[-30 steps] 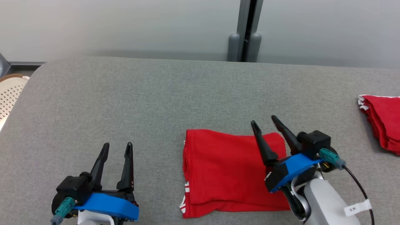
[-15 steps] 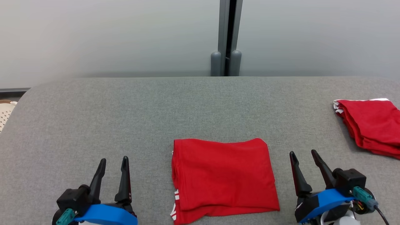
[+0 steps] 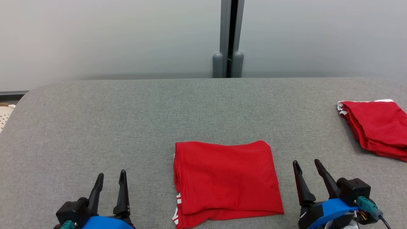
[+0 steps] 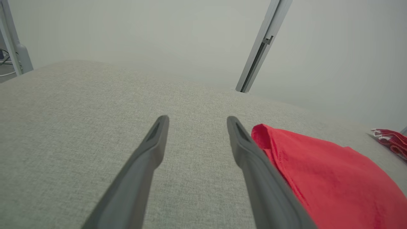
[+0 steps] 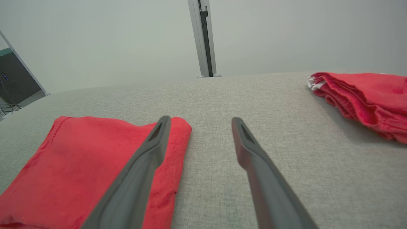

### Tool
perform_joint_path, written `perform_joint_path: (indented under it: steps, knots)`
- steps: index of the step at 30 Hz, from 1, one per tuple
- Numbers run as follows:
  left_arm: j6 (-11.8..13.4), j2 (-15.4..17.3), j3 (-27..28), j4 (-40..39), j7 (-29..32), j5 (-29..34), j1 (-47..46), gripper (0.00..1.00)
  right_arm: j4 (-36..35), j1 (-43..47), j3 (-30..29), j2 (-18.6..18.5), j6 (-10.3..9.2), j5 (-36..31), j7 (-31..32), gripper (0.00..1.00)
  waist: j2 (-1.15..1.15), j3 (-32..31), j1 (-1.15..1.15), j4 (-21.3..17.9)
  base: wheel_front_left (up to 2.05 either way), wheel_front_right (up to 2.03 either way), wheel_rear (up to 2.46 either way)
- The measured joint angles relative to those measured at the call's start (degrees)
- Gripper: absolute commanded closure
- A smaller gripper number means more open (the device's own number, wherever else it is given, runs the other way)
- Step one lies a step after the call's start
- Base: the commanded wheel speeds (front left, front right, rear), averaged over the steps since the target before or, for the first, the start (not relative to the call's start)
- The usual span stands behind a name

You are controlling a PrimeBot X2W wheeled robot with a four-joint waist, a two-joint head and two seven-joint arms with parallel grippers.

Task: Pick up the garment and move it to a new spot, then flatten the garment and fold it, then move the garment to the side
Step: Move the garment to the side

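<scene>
The garment (image 3: pixel 225 181) is red cloth folded into a flat rectangle, lying at the near middle of the grey table (image 3: pixel 127 114); white lettering peeks out at its near left corner. In the left wrist view the garment (image 4: pixel 327 171) lies right of the fingers; in the right wrist view the garment (image 5: pixel 79 159) lies left of them. My left gripper (image 3: pixel 111 176) stands open at the lower left, apart from the cloth and holding nothing. To the garment's right, my right gripper (image 3: pixel 306 165) is open too, clear of the cloth.
A second folded red pile (image 3: pixel 375 127) with white trim lies at the table's right edge, also seen as a red pile (image 5: pixel 365 98). A grey wall with a vertical post (image 3: pixel 228 38) stands behind the table. A pale perforated object (image 3: pixel 4 114) sits off the left edge.
My right gripper has pulled back off the garment to its right side and lowered. The left gripper sank toward the view's bottom. The camera has shifted.
</scene>
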Motion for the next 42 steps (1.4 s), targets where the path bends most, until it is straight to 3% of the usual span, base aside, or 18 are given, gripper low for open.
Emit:
perform_joint_path:
  steps: [15,19,23,32,37,42]
  knots:
    - [-1.41,-1.01,1.96,1.15,0.00,1.77,-0.29,0.00,1.19,-0.76,0.07,0.00,0.00,-1.80,-0.24,0.00,0.00,0.44,0.00,0.18,0.00,0.00,0.00]
    - [-1.54,-1.31,2.23,1.26,0.00,2.26,-1.25,0.00,0.88,-3.17,0.01,-0.01,0.00,-3.27,2.10,0.00,0.00,1.21,0.00,0.39,0.00,0.00,0.00]
    - [-1.74,-1.37,2.80,1.13,0.00,2.70,-1.61,0.00,-0.48,-6.69,-0.35,0.01,0.00,-6.20,8.31,0.00,0.00,2.07,0.00,0.87,0.00,0.00,0.00]
    - [-1.90,-2.48,3.30,1.41,0.00,3.52,-2.96,0.00,1.24,-9.57,-0.34,-0.07,0.00,-9.38,29.89,0.00,0.00,4.36,0.00,3.59,0.00,0.00,0.00]
    - [-2.01,-3.11,4.26,1.52,0.00,3.93,-3.66,0.00,1.02,-9.55,0.01,-0.24,0.00,-8.21,35.88,0.00,0.00,6.30,0.00,5.32,0.00,0.00,0.00]
    - [-2.43,-3.79,4.85,1.72,0.00,4.49,-4.31,0.00,0.16,-9.57,0.19,-0.51,-0.01,-6.82,37.52,0.02,0.00,8.07,0.00,6.38,0.00,0.00,0.00]
